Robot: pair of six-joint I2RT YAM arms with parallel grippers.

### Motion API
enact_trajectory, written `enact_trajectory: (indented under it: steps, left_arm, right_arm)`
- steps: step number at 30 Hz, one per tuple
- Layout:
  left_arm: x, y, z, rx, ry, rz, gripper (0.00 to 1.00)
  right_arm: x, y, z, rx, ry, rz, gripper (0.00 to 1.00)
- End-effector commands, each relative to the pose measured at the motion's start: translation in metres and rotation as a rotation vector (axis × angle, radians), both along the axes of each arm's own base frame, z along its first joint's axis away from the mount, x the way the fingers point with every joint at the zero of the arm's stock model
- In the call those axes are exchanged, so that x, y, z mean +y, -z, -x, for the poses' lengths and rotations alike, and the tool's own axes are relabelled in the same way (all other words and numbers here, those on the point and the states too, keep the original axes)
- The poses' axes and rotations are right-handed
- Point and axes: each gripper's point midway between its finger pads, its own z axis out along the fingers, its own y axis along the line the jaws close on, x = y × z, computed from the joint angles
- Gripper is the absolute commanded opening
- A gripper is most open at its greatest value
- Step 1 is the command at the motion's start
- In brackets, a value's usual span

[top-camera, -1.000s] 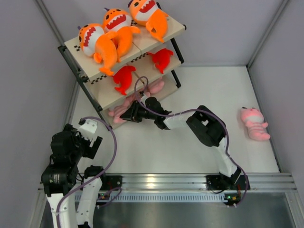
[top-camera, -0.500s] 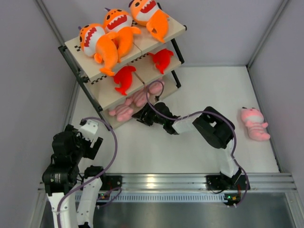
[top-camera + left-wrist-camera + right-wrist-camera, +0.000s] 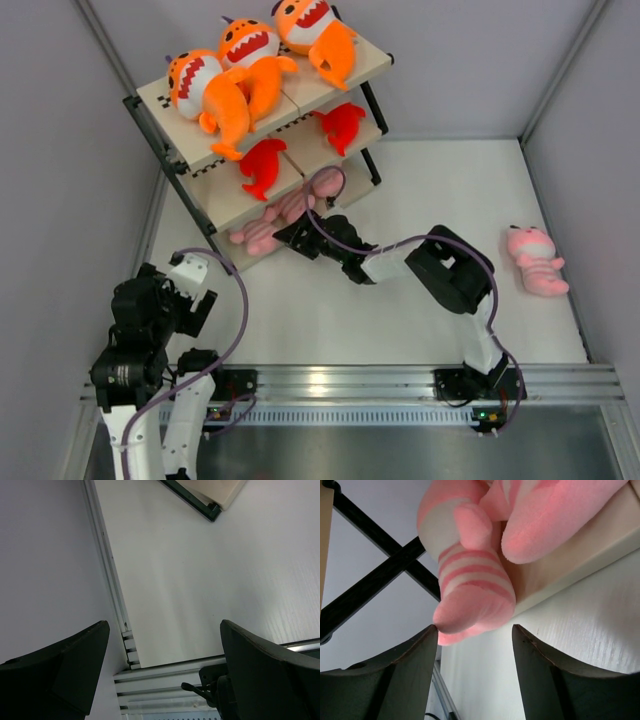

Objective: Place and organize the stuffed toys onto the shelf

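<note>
The shelf stands at the back left. Three orange sharks lie on its top board, two red sharks on the middle board, and pink plush animals on the bottom board. My right gripper is open at the bottom board's front edge; in the right wrist view its gripper sits just below a striped pink plush limb that touches one finger. Another pink plush lies on the table at the right. My left gripper is open and empty near the front left.
White walls enclose the table on three sides. A metal rail runs along the front edge. The shelf's corner shows at the top of the left wrist view.
My right gripper has let go of the pink plush, drawn back from the bottom board, then edged toward it again. The left arm has hardly moved.
</note>
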Motion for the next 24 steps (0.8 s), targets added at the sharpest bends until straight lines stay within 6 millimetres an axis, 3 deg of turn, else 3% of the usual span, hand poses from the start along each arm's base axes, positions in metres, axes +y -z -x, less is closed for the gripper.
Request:
enact_trajectory:
  steps: [1,6,14,20,24]
  left_arm:
    - [0.003,-0.007,-0.007,-0.049,-0.012,-0.016,0.99]
    - [0.003,-0.009,-0.006,-0.053,-0.008,-0.018,0.99]
    - [0.004,-0.008,-0.006,-0.049,-0.008,-0.021,0.98]
    - [0.003,-0.008,-0.007,-0.049,-0.006,-0.019,0.99]
    - [0.003,-0.009,-0.007,-0.05,-0.004,-0.02,0.99]
  right_arm:
    - [0.009,-0.055,-0.019,-0.141,0.057,-0.063,0.61]
    - [0.019,-0.038,-0.025,-0.09,0.058,-0.034,0.58]
    - [0.028,-0.028,-0.037,-0.026,0.104,-0.029,0.44]
    - [0.022,-0.012,-0.034,0.014,0.17,0.042,0.49]
    - [0.03,-0.011,-0.031,0.006,0.16,0.029,0.48]
